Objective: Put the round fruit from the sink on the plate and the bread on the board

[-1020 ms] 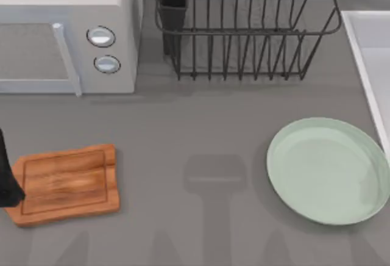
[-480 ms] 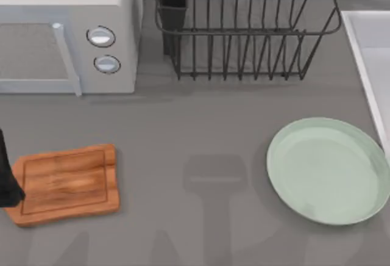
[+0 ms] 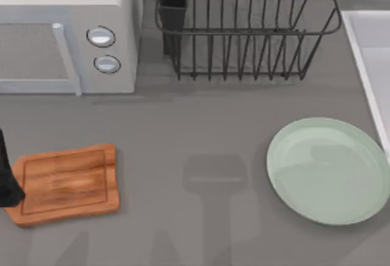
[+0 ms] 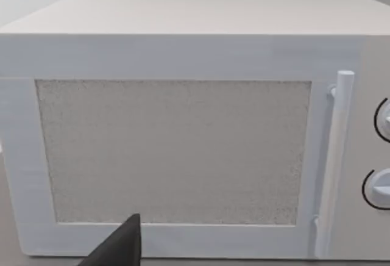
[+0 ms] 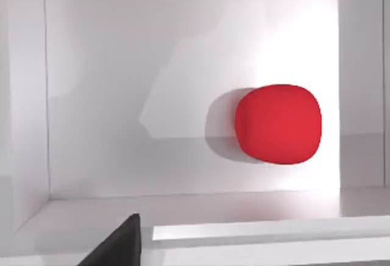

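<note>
Grey table (image 3: 201, 125), plate (image 3: 329, 171) empty beside sink (image 3: 368, 46), round fruit (image 5: 278, 124) inside, end effector openings cannot be told.

Board (image 3: 66, 184) left, plate (image 3: 328, 169) right, beside sink (image 3: 370, 46)

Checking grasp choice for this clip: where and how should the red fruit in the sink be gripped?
Grip the round fruit across its widest middle, coming straight down from above. It is smooth and ball-like with no stem or handle, and it lies on the floor of the sink near one wall, so a side approach looks cramped.
</note>
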